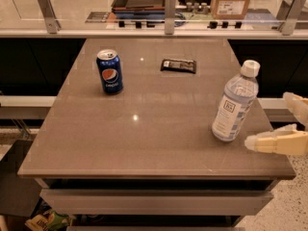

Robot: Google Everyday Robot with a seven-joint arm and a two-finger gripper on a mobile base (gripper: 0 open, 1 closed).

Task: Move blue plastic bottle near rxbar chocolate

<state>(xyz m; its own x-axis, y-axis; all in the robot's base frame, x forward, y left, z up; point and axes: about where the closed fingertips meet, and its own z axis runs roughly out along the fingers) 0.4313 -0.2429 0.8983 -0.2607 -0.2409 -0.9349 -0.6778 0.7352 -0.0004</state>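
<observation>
The blue plastic bottle [235,105] stands upright near the table's right edge, with its white cap on top and its white label facing me. The rxbar chocolate [178,65] lies flat at the back middle of the table, well apart from the bottle. My gripper [267,121] comes in from the right edge of the view, just right of the bottle's base. Its pale fingers [276,143] are spread apart and hold nothing. It does not touch the bottle.
A blue Pepsi can [109,71] stands at the back left of the brown table [134,143]. A counter with a glass rail, metal posts [169,6] and a cardboard box [232,0] runs behind the table. Drawers sit under the table's front edge.
</observation>
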